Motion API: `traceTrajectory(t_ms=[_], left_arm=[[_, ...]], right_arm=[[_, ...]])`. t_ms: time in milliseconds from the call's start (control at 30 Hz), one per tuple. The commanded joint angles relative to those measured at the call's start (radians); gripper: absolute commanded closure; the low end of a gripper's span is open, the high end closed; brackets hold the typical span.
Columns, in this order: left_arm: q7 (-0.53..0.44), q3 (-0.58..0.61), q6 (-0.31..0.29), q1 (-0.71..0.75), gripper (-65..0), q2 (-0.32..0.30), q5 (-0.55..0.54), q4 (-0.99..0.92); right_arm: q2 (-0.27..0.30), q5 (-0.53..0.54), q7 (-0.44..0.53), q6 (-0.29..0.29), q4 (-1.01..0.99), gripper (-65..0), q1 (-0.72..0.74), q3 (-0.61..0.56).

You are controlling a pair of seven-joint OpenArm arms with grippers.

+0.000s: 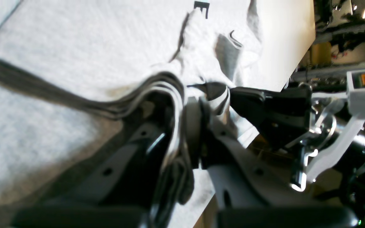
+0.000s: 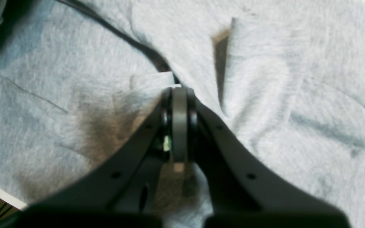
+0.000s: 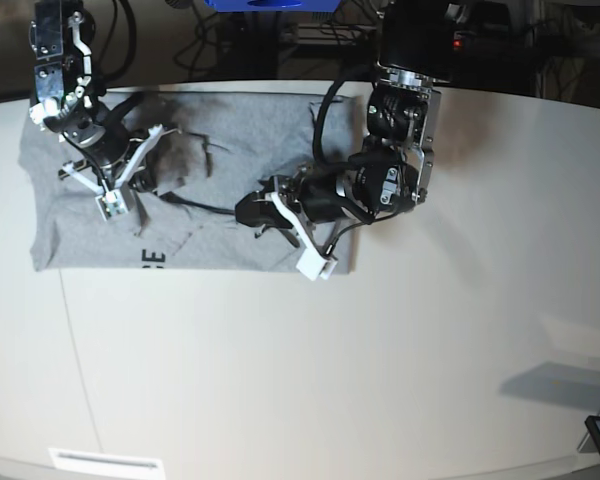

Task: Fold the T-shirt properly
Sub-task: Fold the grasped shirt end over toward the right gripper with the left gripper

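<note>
Left claw (image 1: pixel 190 126) pinching T-shirt (image 3: pixel 90 225) layers; right claw (image 2: pixel 179 91) pressed together on fabric fold.

the left gripper (image 1: pixel 191 126) pinches several stacked folds of the grey shirt (image 1: pixel 84 60), which lies wrinkled over the white table (image 1: pixel 284 47). a black letter (image 1: pixel 201 9) shows near the top edge.

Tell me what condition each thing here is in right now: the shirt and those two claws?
Heather-grey cotton T-shirt: partly folded, rumpled, lying on the white table.
Left gripper: gripping a bunched fold of the shirt.
Right gripper: shut, pinching a fold of the shirt.
</note>
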Motion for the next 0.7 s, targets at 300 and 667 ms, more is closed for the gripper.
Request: traceTrajectory(t_ms=[300,667], left_arm=[[0.016,0.100,-0.006,-0.069,-9.4,0.011,-0.022,-0.004],[0.052,0.135,-0.008,-0.086,-17.8,0.006,-0.022,-0.010]], right_arm=[[0.008,0.003,0.022,0.002,0.014,0.0,0.007,0.008],[0.008,0.003,0.019,0.002,0.014,0.0,0.007,0.008]])
